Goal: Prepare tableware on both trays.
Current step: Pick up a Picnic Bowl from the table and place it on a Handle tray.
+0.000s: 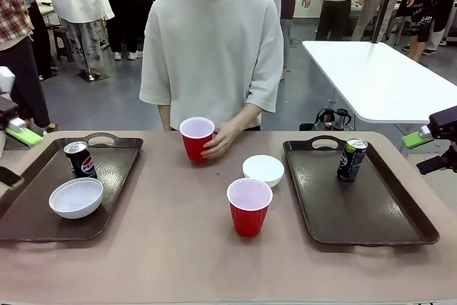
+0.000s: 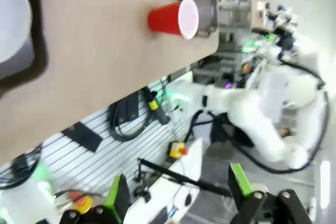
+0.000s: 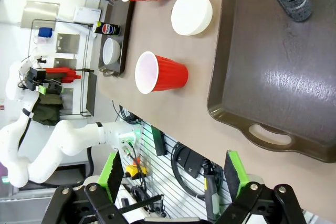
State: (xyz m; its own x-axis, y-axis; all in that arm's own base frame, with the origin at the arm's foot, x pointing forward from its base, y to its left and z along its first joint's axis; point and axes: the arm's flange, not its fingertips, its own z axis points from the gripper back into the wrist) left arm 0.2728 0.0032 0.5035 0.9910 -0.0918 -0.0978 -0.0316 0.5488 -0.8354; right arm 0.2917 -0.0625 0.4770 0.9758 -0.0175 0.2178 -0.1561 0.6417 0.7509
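The brown table [image 1: 178, 255] is carrying the whole spread, with a person standing at its 12 o'clock edge.

Over at 9 o'clock the left gripper [image 2: 178, 192] is hanging off the table's side, its green-padded fingers spread wide and holding nothing. The left tray [image 1: 43, 236] is lying below it, bearing the left can [image 1: 80, 159] upright toward 11 o'clock and the left bowl [image 1: 76, 198] just nearer. It is lacking a cup, I'd say.

Toward 12 o'clock the person's hand [image 1: 218, 141] is resting against the far red cup [image 1: 196, 138]. The near red cup [image 1: 249, 207] is standing upright in the middle, with the loose bowl [image 1: 263, 169] just beyond it at 1 o'clock, neither on a tray.

At 3 o'clock the right tray [image 1: 371, 239] is holding only the right can [image 1: 352, 159], near its handle slot. The right gripper [image 3: 173, 174] is waiting off that side, fingers parted and empty.

The cups are looking light and thin-walled, likely to flex, so a gentle pinch across the ribbed middle seems wisest. The bowl is looking stiff, glossy and slippery, and I'm guessing it is best taken by pinching its rim. The cans look stiff, and whether they are full I cannot tell.
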